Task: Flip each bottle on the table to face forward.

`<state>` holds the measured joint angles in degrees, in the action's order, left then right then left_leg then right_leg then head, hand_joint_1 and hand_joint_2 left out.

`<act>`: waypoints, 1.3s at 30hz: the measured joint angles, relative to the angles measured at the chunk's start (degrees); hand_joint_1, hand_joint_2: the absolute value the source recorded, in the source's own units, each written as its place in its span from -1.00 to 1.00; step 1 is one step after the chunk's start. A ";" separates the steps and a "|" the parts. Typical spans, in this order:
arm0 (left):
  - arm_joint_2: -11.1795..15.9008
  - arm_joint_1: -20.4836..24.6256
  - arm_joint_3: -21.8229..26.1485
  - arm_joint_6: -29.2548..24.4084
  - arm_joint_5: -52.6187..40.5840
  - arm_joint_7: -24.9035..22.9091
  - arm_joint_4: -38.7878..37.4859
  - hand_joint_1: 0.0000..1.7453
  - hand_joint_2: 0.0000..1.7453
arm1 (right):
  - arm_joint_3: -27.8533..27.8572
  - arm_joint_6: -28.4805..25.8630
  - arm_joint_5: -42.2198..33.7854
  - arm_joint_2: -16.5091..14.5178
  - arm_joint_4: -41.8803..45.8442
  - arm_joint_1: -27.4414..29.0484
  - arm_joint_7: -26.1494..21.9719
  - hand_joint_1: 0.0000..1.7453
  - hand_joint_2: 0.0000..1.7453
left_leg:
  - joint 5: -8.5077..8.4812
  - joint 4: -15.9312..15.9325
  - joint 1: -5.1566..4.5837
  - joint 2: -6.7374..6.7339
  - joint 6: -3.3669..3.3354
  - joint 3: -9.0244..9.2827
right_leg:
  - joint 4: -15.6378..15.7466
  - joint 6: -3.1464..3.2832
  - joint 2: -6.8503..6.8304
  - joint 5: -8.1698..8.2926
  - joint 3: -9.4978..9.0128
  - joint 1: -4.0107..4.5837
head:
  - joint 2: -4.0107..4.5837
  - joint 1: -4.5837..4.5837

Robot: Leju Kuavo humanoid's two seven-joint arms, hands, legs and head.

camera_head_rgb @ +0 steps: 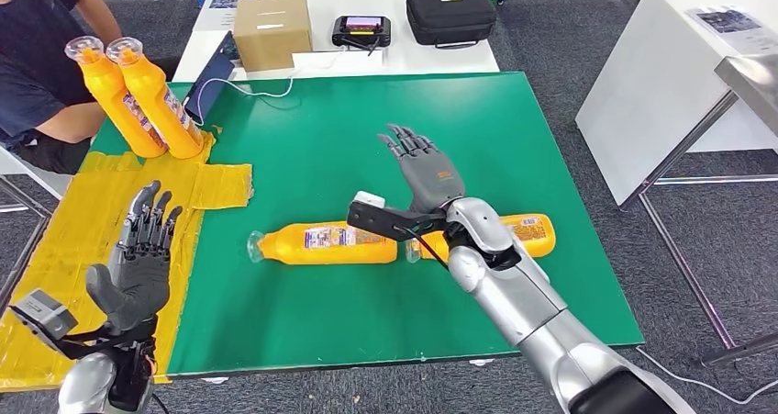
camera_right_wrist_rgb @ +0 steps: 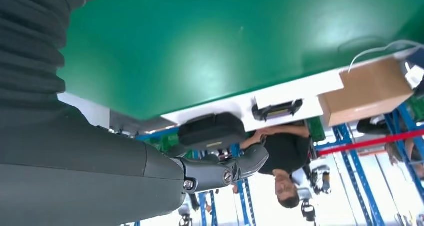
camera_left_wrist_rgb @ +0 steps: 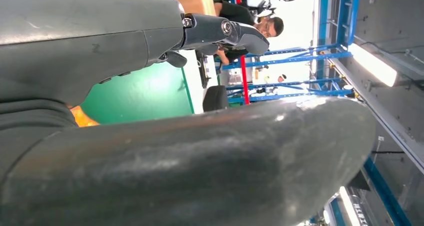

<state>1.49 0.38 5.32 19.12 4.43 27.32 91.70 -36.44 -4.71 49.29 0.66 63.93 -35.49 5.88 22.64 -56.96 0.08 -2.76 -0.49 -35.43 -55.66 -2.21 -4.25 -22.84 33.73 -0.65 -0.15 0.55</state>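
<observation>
Two orange bottles lie on their sides on the green mat (camera_head_rgb: 321,139). One bottle (camera_head_rgb: 326,244) lies mid-table, cap to the left, label up. The other bottle (camera_head_rgb: 527,233) lies to its right, partly hidden behind my right forearm. My right hand (camera_head_rgb: 424,168) hovers open above and just behind them, fingers spread and pointing away. Two more orange bottles (camera_head_rgb: 138,93) stand upright, leaning together, at the far left by the yellow sheet (camera_head_rgb: 83,230). My left hand (camera_head_rgb: 142,253) is open over the yellow sheet, holding nothing. In the left wrist view a bit of orange bottle (camera_left_wrist_rgb: 82,118) peeks past the hand.
A person in dark clothes (camera_head_rgb: 41,56) sits at the far left corner. Behind the mat stand a cardboard box (camera_head_rgb: 272,30), a handheld device (camera_head_rgb: 361,30), a black case (camera_head_rgb: 451,13) and a tablet with a white cable (camera_head_rgb: 211,79). A white table (camera_head_rgb: 679,74) stands to the right.
</observation>
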 joint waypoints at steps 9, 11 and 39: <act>-0.40 0.19 0.12 0.27 -0.02 -0.07 0.34 -1.00 -1.00 | 1.05 1.26 -0.24 1.18 1.24 0.17 -0.27 -1.00 1.00 | -0.02 0.00 0.02 -0.01 0.01 -0.01 | -0.01 0.00 0.00 0.00 0.03 0.02 | 0.00 -0.01; -0.45 0.83 0.02 0.54 0.01 -0.24 0.29 -1.00 -1.00 | 0.97 2.73 -1.04 0.86 -1.15 -0.41 -0.88 -1.00 1.00 | -0.02 0.00 0.01 0.00 0.01 -0.02 | -0.01 0.00 0.00 0.00 0.02 0.01 | 0.00 0.01; -0.55 8.02 -4.28 0.60 0.97 -1.39 -5.33 -1.00 -1.00 | -4.60 5.46 -3.02 -12.25 -31.52 -3.98 -4.44 -1.00 1.00 | -0.05 0.00 0.01 -0.03 0.02 -0.09 | -0.03 0.05 0.00 0.07 0.14 0.02 | 0.00 0.01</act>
<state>0.94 8.40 1.04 19.71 5.40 25.92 86.37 -41.04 0.75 46.27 -11.59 32.41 -39.47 1.44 22.58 -56.96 0.09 -2.79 -0.47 -35.51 -55.69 -2.16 -4.25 -22.77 33.87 -0.63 -0.15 0.55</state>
